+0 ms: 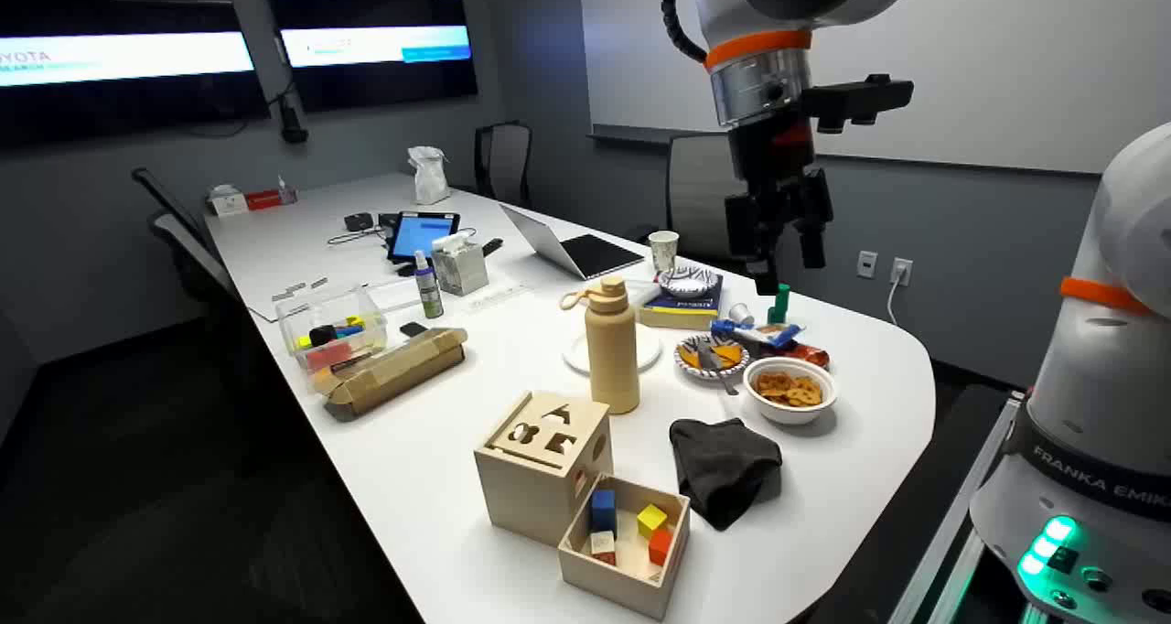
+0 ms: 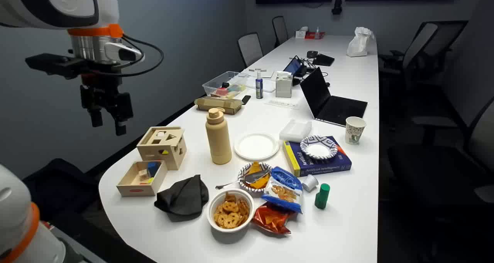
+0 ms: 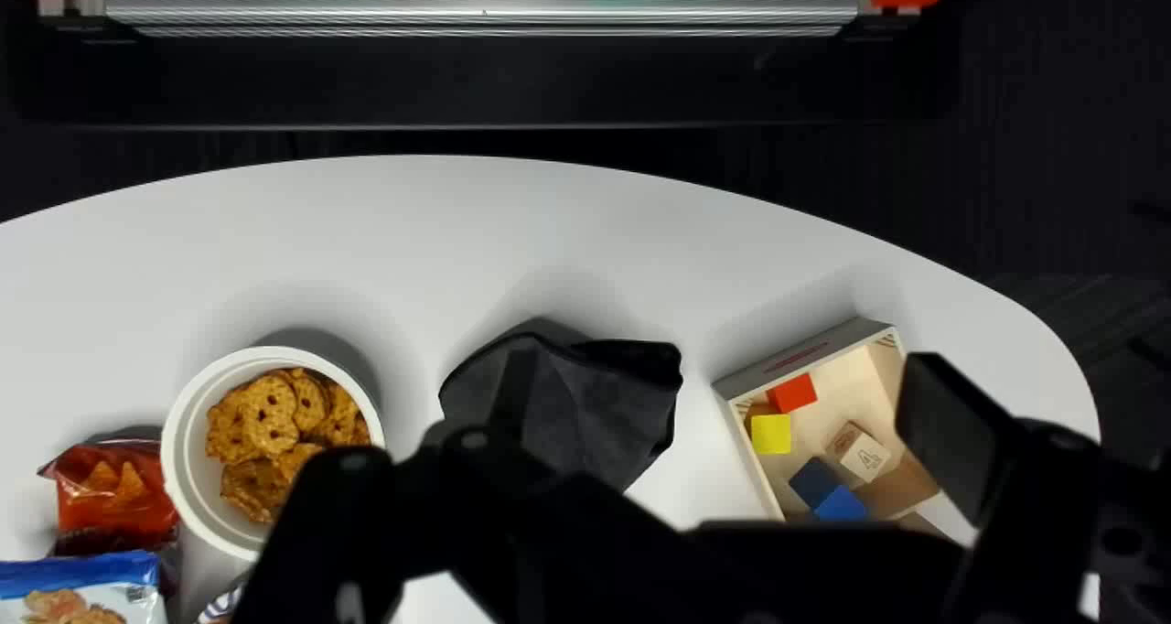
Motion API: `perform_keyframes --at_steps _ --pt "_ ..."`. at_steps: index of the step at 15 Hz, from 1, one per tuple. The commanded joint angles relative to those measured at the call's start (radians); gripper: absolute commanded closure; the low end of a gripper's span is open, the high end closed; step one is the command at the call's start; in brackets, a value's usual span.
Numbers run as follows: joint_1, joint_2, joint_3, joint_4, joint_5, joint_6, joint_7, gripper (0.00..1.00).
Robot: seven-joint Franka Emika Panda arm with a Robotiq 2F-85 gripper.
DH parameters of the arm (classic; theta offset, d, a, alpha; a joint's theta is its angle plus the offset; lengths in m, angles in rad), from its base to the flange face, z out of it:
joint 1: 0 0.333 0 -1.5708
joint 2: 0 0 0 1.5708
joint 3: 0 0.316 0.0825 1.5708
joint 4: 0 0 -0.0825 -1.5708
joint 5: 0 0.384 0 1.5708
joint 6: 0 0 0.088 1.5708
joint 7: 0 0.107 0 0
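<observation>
My gripper (image 1: pixel 789 267) hangs high above the table in both exterior views, its jaws apart and nothing between them. From the wrist view, one finger overlaps a crumpled dark cloth (image 3: pixel 595 404), and the other finger (image 3: pixel 951 432) covers part of an open wooden tray (image 3: pixel 878 359). Inside that tray lie a red block (image 3: pixel 792 392), a yellow block (image 3: pixel 770 434), a blue block (image 3: pixel 840 503) and a plain wooden block (image 3: pixel 860 455) with a letter on it. Beside the tray stands a wooden shape-sorter box (image 1: pixel 544 468) with cut-out holes, mostly hidden by the gripper in the wrist view.
A tan bottle (image 2: pixel 219 137) stands upright near a white plate (image 2: pixel 256 146). Around it are a bowl of crackers (image 2: pixel 230 213), snack bags (image 2: pixel 283 189), a green marker-like object (image 2: pixel 322 196), a book (image 2: pixel 320 162) bearing a patterned bowl, a paper cup (image 2: pixel 354 130) and a laptop (image 2: pixel 335 105).
</observation>
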Motion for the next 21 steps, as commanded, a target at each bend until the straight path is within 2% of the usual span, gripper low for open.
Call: perform_keyframes --at_steps 1,2,7,11,16,18,21 --pt "-0.003 0.000 0.002 0.002 0.001 -0.003 -0.001 0.00" --pt "-0.003 0.000 0.002 0.002 0.001 -0.003 -0.001 0.00" --pt "-0.047 0.144 -0.116 0.082 -0.043 0.131 -0.202 0.00" --pt "-0.054 0.338 -0.213 0.168 -0.011 0.233 -0.374 0.00" --pt "-0.059 0.617 -0.300 0.233 0.165 0.363 -0.630 0.00" --pt "-0.084 0.709 -0.302 0.256 0.253 0.402 -0.717 0.00" --pt "-0.156 0.839 -0.283 0.300 0.380 0.443 -0.834 0.00"
